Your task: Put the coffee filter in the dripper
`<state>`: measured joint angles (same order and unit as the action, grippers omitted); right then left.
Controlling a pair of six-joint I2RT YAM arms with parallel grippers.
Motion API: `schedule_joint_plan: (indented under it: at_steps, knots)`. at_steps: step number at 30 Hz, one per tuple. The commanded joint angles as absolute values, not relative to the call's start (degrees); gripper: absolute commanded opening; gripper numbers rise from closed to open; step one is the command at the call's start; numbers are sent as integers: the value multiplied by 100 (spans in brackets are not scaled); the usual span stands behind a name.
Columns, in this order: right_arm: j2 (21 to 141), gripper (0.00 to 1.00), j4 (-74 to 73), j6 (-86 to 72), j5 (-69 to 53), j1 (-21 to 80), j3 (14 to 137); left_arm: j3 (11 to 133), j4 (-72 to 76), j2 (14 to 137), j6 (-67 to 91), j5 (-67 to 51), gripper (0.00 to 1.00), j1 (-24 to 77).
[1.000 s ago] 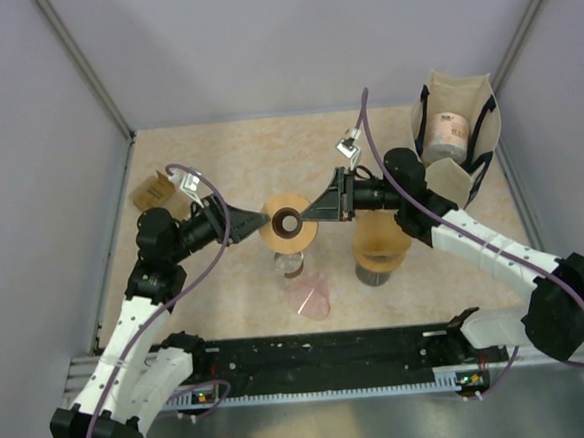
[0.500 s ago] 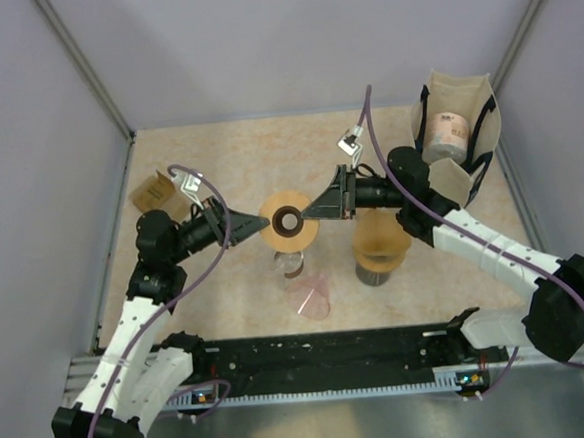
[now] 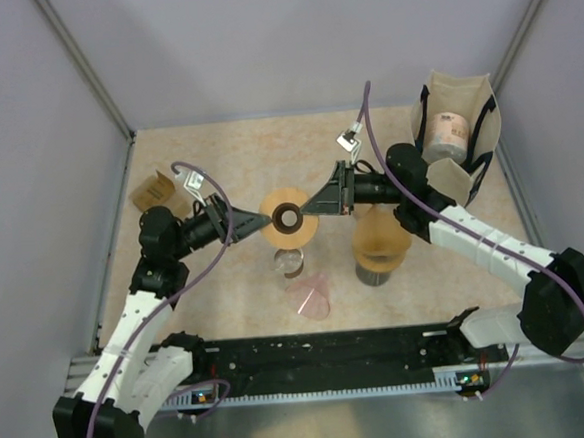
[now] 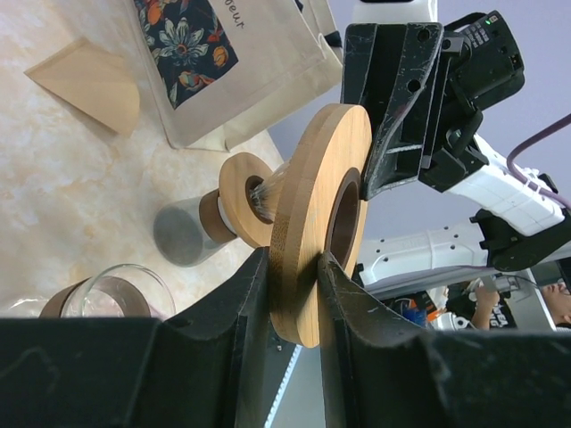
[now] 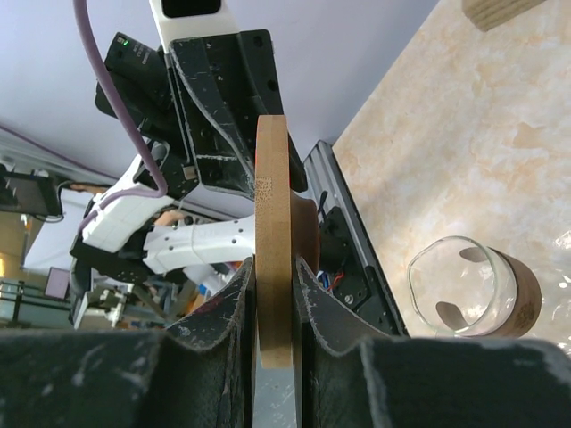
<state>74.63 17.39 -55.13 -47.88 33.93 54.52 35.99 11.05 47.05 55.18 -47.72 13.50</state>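
Note:
A round wooden dripper ring [image 3: 288, 217] with a dark centre hole hangs in the air, held from both sides. My left gripper [image 3: 264, 219] is shut on its left edge; the ring sits clamped between the fingers in the left wrist view [image 4: 308, 241]. My right gripper [image 3: 312, 210] is shut on its right edge, and the ring stands edge-on in the right wrist view [image 5: 272, 232]. A clear glass with a brown band [image 3: 288, 262] stands right below the ring. A brown cardboard box lies at the far left. A filter cone [image 4: 89, 80] lies by the bag.
A cloth bag [image 3: 456, 127] holding a roll stands at the back right. An amber dripper on a dark carafe [image 3: 379, 243] stands under my right arm. A pink clear piece [image 3: 308, 298] lies near the front. A black rail [image 3: 322, 357] runs along the near edge.
The ring and both grippers have shifted very slightly toward the back of the table. The left gripper has closed on the ring; the right grip is unchanged.

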Motion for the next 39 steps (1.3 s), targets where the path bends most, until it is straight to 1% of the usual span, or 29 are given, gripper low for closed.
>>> schedule_joint_plan:
  at_steps: [1,2,5,7,9,12,15,16,19,20,21,24,30,39]
  knots:
    - [7541,0,2057,-5494,-4711,3516,5801,3744,1389,4781,5423,-5019,0,1547]
    - [7532,6,1996,-5432,-4667,3516,5809,3718,1380,4755,5423,-4932,0,1547]
    - [7419,39,1102,-4854,-4221,3472,5950,3621,1118,4562,5414,-4668,0,1538]
    - [7252,58,626,-4502,-3808,3419,5976,3569,836,4387,5353,-4457,0,1538]
    - [7015,74,327,-4203,-3386,3384,5968,3463,774,4228,5414,-4281,0,1538]
    - [6742,84,80,-3982,-2814,3357,5950,3349,712,4008,5528,-4079,0,1529]
    - [6601,87,-165,-3789,-2374,3349,5994,3217,712,3832,5669,-3920,0,1529]
    - [6548,90,-228,-3745,-2225,3349,6003,3182,668,3797,5730,-3833,0,1529]
    - [6382,93,-500,-3560,-1689,3349,6073,3085,282,3762,5923,-3561,0,1529]
    - [6320,96,-588,-3490,-1505,3340,6073,3015,220,3753,5993,-3481,0,1529]
    - [6224,96,-632,-3454,-1312,3349,6047,2928,185,3736,6081,-3385,0,1529]
    - [5960,99,-642,-3384,-968,3349,5898,2672,395,3683,6301,-3305,0,1520]
    - [5625,99,-764,-3278,-704,3340,5827,2453,484,3630,6486,-3331,0,1521]
    - [5625,99,-800,-3270,-642,3349,5845,2162,53,3357,6592,-2874,0,1521]
